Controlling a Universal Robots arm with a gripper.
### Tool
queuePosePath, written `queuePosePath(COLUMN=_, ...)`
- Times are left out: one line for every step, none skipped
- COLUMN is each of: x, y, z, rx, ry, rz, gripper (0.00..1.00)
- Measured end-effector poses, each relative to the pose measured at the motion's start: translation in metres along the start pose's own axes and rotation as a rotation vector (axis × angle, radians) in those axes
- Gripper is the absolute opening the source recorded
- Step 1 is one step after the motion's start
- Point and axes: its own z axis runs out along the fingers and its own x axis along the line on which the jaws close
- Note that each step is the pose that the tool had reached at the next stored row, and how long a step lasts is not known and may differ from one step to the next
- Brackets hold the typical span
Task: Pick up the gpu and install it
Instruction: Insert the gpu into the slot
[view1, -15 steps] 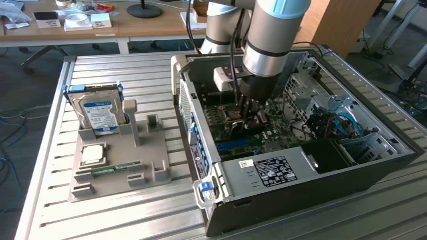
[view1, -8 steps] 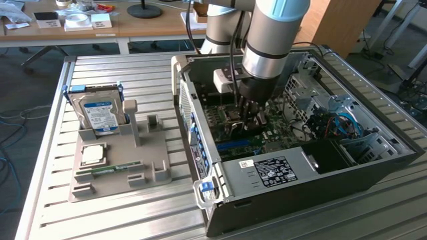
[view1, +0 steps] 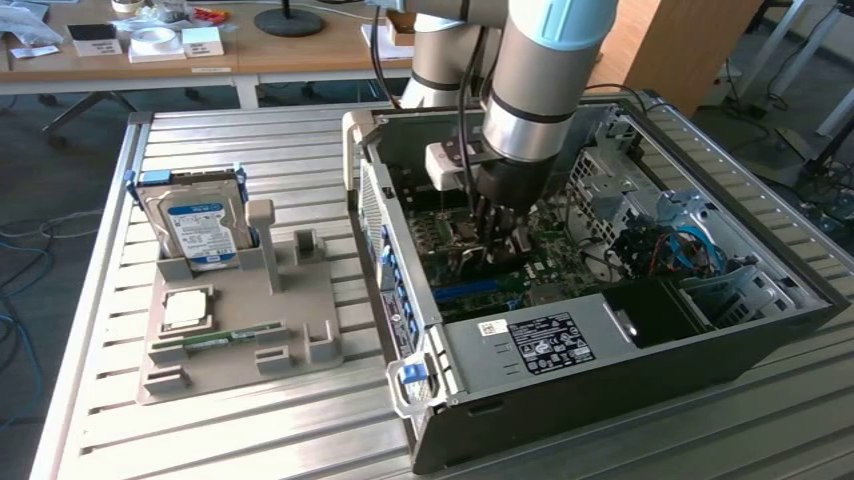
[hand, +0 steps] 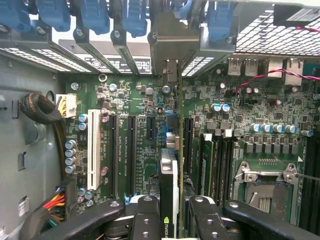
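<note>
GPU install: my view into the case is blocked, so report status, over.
Claw shut on the gpu, inside the open case. Gpu on edge over the motherboard, bracket at the rear slots. Cable bundles off to one side, clear of it.

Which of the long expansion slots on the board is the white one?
The white slot beside the silver capacitors, the one farthest from the gpu held in the gripper; the long slots between them are black.
</note>
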Motion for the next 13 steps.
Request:
queuePosePath(x=0.0, y=0.0001, z=0.0006, rx=0.0, ry=-0.0001, rz=0.0, gripper=0.27)
queuePosePath(x=0.0, y=0.0002, z=0.0012, rx=-0.0001, ry=0.0, rz=0.0, gripper=0.27)
queuePosePath(x=0.0001, y=0.0003, z=0.0017, rx=-0.0001, ry=0.0, rz=0.0, gripper=0.27)
queuePosePath(x=0.0001, y=0.0004, z=0.0021, rx=0.0, ry=0.0001, rz=0.0, gripper=0.27)
queuePosePath(x=0.0001, y=0.0004, z=0.0027, rx=0.0, ry=0.0, rz=0.0, gripper=0.27)
queuePosePath(x=0.0001, y=0.0005, z=0.0031, rx=-0.0002, ry=0.0002, rz=0.0, gripper=0.27)
queuePosePath(x=0.0001, y=0.0006, z=0.0037, rx=0.0001, ry=-0.0001, rz=0.0, gripper=0.27)
queuePosePath(x=0.0001, y=0.0007, z=0.0042, rx=0.0, ry=0.0, rz=0.0, gripper=0.27)
queuePosePath(x=0.0001, y=0.0008, z=0.0046, rx=0.0, ry=0.0, rz=0.0, gripper=0.27)
queuePosePath(x=0.0001, y=0.0008, z=0.0047, rx=-0.0001, ry=0.0001, rz=0.0, gripper=0.27)
queuePosePath(x=0.0001, y=0.0008, z=0.0046, rx=-0.0002, ry=0.0002, rz=0.0, gripper=0.27)
queuePosePath(x=0.0001, y=0.0008, z=0.0047, rx=-0.0002, ry=0.0002, rz=0.0, gripper=0.27)
queuePosePath(x=0.0001, y=0.0008, z=0.0048, rx=0.0, ry=0.0, rz=0.0, gripper=0.27)
